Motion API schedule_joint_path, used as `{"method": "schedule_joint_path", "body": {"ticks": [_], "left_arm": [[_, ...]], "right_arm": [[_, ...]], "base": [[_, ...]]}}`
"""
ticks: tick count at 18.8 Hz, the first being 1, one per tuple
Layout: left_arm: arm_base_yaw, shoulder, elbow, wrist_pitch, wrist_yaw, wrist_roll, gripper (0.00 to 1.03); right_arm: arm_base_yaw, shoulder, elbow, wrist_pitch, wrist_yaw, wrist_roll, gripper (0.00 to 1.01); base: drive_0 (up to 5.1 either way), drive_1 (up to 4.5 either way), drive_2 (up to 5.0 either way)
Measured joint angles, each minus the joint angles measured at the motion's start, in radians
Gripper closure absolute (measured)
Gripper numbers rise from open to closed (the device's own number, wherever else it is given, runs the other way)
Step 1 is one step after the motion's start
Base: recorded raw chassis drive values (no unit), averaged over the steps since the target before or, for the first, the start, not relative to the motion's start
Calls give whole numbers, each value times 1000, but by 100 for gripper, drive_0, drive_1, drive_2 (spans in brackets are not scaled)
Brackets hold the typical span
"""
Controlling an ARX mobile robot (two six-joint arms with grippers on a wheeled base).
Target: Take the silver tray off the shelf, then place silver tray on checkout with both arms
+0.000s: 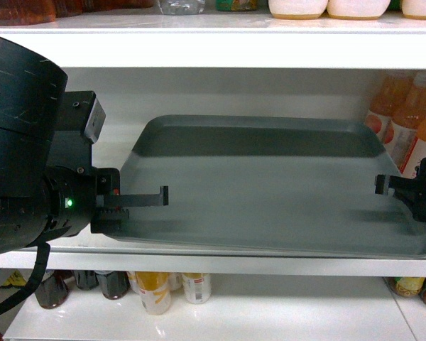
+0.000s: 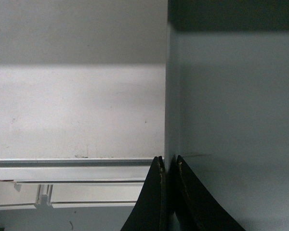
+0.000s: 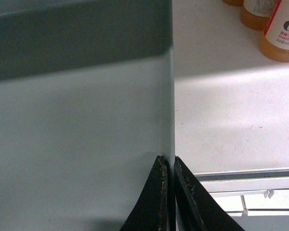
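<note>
1. The tray lies on the middle shelf, spanning most of its width, with its front rim at the shelf's front lip.
2. The tray looks tilted, its near edge lower than its far edge; whether it rests fully on the board I cannot tell.
3. The left gripper reaches in from the left end of the shelf and sits at the tray's left rim, near the front left corner.
4. In the left wrist view the left gripper is clenched on the tray: its two black fingers pinch the thin rim edge between them, with the white shelf board to the left.
5. The right gripper comes in from the right end and meets the tray's right rim.
6. In the right wrist view the right gripper is likewise clamped on the tray, the rim edge squeezed between its fingers, with the shelf to the right.
7. Orange drink bottles stand at the shelf's back right corner, just beside the tray's far right corner; they also show in the right wrist view.
8. More bottles and cans stand on the shelf below, under the tray's left half.
</note>
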Motion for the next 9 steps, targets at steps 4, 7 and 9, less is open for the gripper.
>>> {"method": "schedule_joint_path", "body": {"ticks": [4,7,9], "left_arm": [[0,0,0,0,0,0,100],[0,0,0,0,0,0,100],[0,0,0,1,0,0,100]], "right_arm": [[0,0,0,0,0,0,99],[0,0,0,0,0,0,99],[0,0,0,2,0,0,99]], "base": [[0,0,0],[0,0,0],[0,0,0]]}}
